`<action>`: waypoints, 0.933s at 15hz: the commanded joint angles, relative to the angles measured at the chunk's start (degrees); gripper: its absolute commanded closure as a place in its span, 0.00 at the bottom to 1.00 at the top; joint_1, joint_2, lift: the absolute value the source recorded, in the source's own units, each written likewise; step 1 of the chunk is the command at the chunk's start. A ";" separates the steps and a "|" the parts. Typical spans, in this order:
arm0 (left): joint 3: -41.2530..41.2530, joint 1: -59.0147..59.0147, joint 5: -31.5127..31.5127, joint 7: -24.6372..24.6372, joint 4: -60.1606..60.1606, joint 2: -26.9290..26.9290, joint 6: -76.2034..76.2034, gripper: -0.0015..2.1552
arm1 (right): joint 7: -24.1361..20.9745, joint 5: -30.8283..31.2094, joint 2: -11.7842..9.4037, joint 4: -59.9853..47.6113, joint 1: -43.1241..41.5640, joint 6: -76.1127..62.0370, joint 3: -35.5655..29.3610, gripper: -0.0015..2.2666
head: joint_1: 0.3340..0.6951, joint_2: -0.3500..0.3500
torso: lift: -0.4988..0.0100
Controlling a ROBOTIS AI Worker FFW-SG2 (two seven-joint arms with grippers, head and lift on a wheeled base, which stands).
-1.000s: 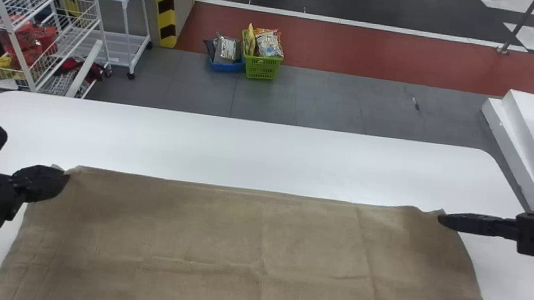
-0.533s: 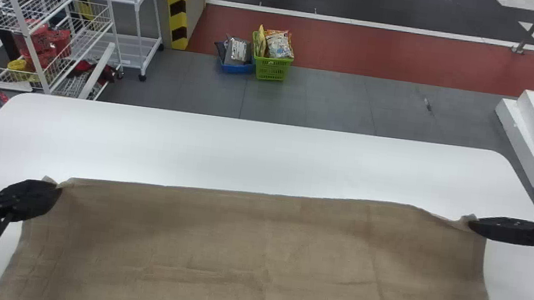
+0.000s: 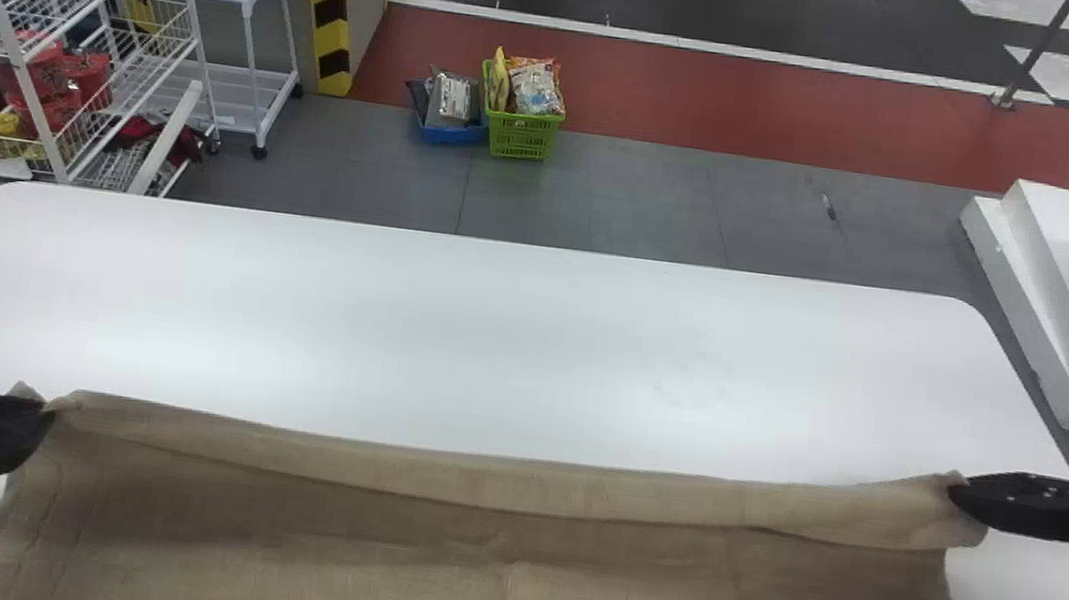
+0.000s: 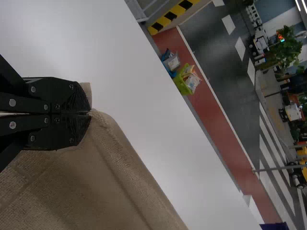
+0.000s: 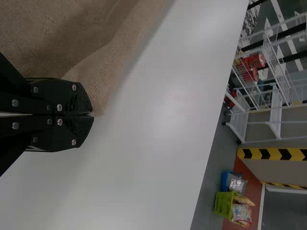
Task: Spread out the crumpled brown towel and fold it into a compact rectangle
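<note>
Held wide for folding
My left gripper (image 3: 45,417) and right gripper (image 3: 959,495) clench the broad brown woven towel (image 3: 502,588) by two corners, likely keeping the edge between them taut.

Towel (image 3: 503,578) far edge folded over; edge, left claw (image 3: 38,417), right claw (image 3: 963,496) nearer robot.

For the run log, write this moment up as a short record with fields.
towel: brown, spread wide, far edge curled over; not yet a compact rectangle
left gripper: shut on the towel's far left corner
right gripper: shut on the towel's far right corner
table: white, under the towel
floor: green basket beside blue bin, beyond the table
</note>
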 commanded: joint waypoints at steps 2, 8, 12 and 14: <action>1.11 3.14 0.99 -0.90 -0.60 -0.17 -4.58 0.61 | 0.28 0.91 0.35 -6.60 6.42 -1.89 1.00 0.55 | 1.00 0.43 | 0.73; 3.04 4.28 0.90 -8.98 -1.92 -0.17 -9.33 0.61 | 0.28 1.26 0.35 -10.91 11.34 -3.65 0.65 0.55 | 1.00 0.44 | 0.73; 5.42 4.90 0.90 -12.94 -2.18 0.36 -11.97 0.61 | 0.28 1.26 0.53 -13.11 12.22 -3.82 -0.23 0.55 | 1.00 0.43 | 0.73; 6.38 5.51 0.90 -14.34 -2.00 0.62 -14.08 0.61 | 0.28 0.73 0.53 -13.20 12.14 -3.82 -1.37 0.55 | 1.00 0.44 | 0.73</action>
